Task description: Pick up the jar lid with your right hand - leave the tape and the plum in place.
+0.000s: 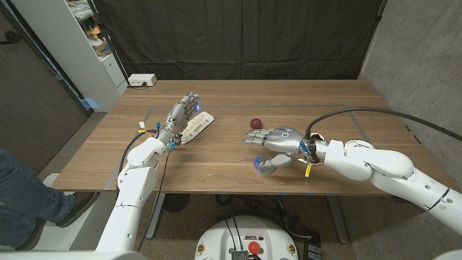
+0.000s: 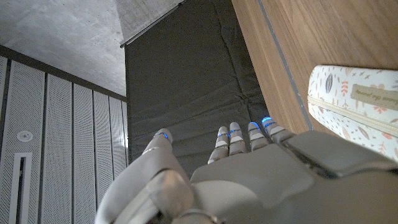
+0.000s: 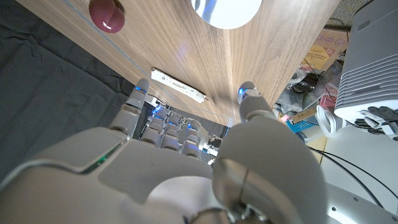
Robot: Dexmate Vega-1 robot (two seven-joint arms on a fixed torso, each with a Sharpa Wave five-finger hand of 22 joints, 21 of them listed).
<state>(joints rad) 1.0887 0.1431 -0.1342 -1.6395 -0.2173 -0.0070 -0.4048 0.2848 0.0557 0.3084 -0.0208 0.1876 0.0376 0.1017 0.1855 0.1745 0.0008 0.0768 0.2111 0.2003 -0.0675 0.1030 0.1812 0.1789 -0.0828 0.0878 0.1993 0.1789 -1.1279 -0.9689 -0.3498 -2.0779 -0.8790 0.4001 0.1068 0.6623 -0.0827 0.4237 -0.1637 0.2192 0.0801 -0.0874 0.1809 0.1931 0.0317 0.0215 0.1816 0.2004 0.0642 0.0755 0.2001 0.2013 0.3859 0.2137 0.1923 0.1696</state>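
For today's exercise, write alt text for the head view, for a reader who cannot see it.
The right hand hovers over a jar lid on a wooden table, a plum just beyond. The left hand waits beside a patterned pouch.

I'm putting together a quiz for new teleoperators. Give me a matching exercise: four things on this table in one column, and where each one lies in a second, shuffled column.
Things
1. plum
2. jar lid
3. patterned pouch
4. white box

Places
A. beside the left hand
B. at the far left corner of the table
C. on the far side of the right hand
D. on the near side of the right hand, towards the table's front edge

Pairs: 1-C, 2-D, 3-A, 4-B
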